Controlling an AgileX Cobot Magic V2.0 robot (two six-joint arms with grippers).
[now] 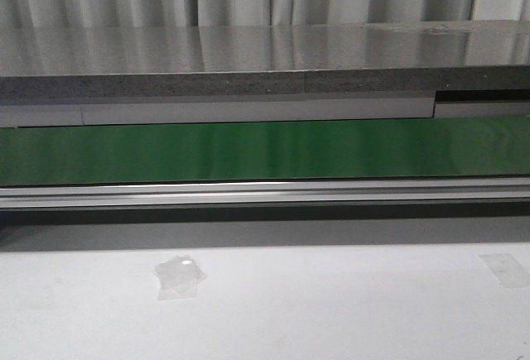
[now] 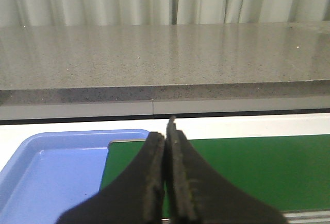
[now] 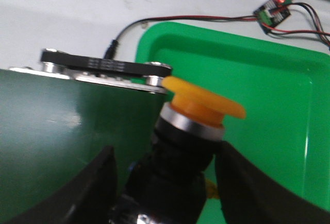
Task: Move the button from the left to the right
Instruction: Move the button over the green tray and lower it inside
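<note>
Right wrist view: we see the right gripper (image 3: 165, 183) clamped on the button (image 3: 188, 147), green tray (image 3: 268, 105) at its 3 o'clock. Left gripper (image 2: 167, 175) pressed together, blue tray (image 2: 46, 177) at its 9 o'clock

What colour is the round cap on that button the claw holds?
Yellow-orange. The button shows best in the right wrist view, between the right gripper fingers.

My right gripper (image 3: 165, 183) has matt black fingers around the button (image 3: 191, 147): smooth orange plastic cap, bright metal collar, glossy dark body. Green tray (image 3: 268, 85) is shiny moulded plastic; blue tray (image 2: 56, 167) smooth plastic with a softer sheen. Conveyor belt (image 1: 265, 151) looks like satin green rubber, its rail (image 1: 265, 193) brushed metal, the countertop (image 2: 165, 54) polished speckled stone.
</note>
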